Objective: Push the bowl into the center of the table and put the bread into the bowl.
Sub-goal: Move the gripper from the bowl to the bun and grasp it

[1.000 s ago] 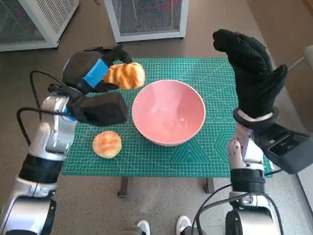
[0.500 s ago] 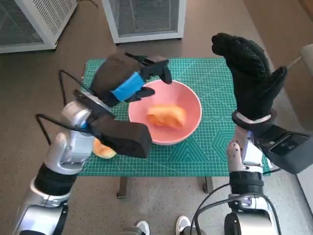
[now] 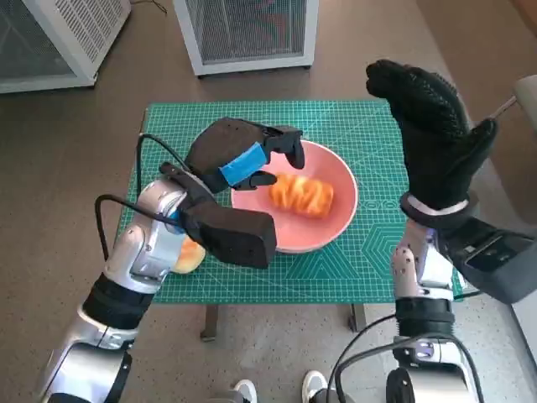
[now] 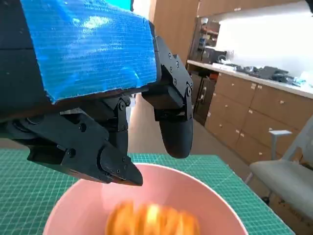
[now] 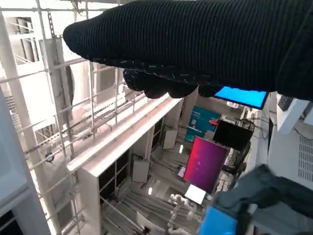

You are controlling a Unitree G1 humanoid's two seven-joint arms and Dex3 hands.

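Black left hand (image 3: 243, 155) hovers over the bowl's far-left rim, fingers apart, holding nothing. Right hand (image 3: 432, 134) raised beside the table, fingers spread, empty. Risk: withdrawing fingers could clip the pink bowl (image 3: 340, 222) and shove it off-centre. Bread (image 3: 300, 193), golden and ridged, lies inside the bowl.

No legible text, labels or numbers anywhere.

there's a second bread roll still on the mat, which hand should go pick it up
Probably the left. The round roll lies on the mat beside the left forearm, and the left hand hangs open over the bowl, holding nothing. The right hand is raised on the far side of the bowl.
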